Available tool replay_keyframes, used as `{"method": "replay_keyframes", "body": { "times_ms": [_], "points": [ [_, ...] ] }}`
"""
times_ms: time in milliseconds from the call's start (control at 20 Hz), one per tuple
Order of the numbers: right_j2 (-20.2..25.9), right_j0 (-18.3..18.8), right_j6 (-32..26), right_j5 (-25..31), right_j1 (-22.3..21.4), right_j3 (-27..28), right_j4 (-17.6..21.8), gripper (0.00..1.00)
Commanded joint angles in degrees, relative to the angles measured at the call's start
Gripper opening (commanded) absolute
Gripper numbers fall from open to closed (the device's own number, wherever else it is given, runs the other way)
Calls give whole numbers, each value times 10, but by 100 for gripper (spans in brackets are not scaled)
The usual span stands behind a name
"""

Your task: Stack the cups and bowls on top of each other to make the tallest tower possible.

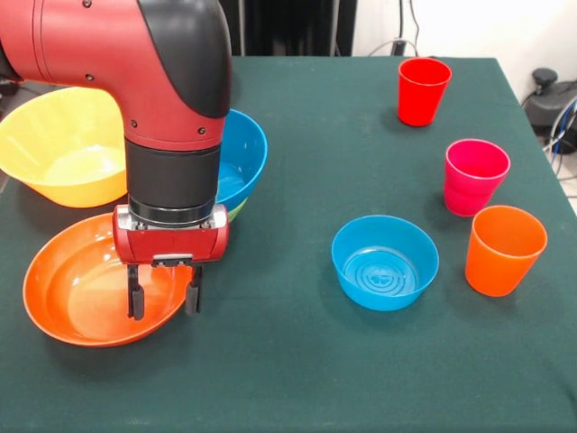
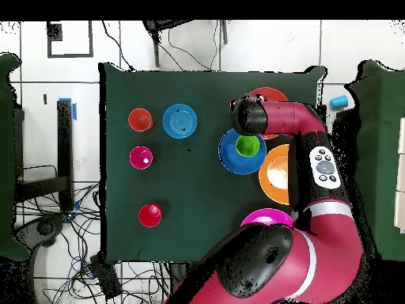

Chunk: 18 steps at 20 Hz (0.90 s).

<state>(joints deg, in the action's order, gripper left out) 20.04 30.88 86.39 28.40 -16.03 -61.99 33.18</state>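
Red-housed gripper [image 1: 164, 293] hangs with fingers parted (nothing between them) over the shallow orange-red bowl's [image 1: 68, 293] near rim.

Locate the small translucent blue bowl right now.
In the front view the small blue bowl sits right of centre on the green table, just left of the orange cup and below the magenta cup.

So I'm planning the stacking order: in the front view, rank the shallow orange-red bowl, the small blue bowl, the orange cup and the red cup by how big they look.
1. Shallow orange-red bowl, widest by far.
2. Small blue bowl.
3. Orange cup.
4. Red cup. It sits farther from the camera than the orange cup, so the two may really be alike.
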Motion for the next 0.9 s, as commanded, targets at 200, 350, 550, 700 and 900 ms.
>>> {"method": "replay_keyframes", "body": {
  "times_ms": [200, 350, 550, 700, 900],
  "points": [
    [29, 3, -53, 61, 46, -36, -8, 100],
    [29, 2, -54, 62, 54, -26, -8, 100],
    [33, 9, -62, 61, 57, -29, -10, 100],
    [24, 3, -58, 63, 60, -22, -8, 100],
    [14, -5, -53, 64, 60, -15, -4, 100]
  ]
}}
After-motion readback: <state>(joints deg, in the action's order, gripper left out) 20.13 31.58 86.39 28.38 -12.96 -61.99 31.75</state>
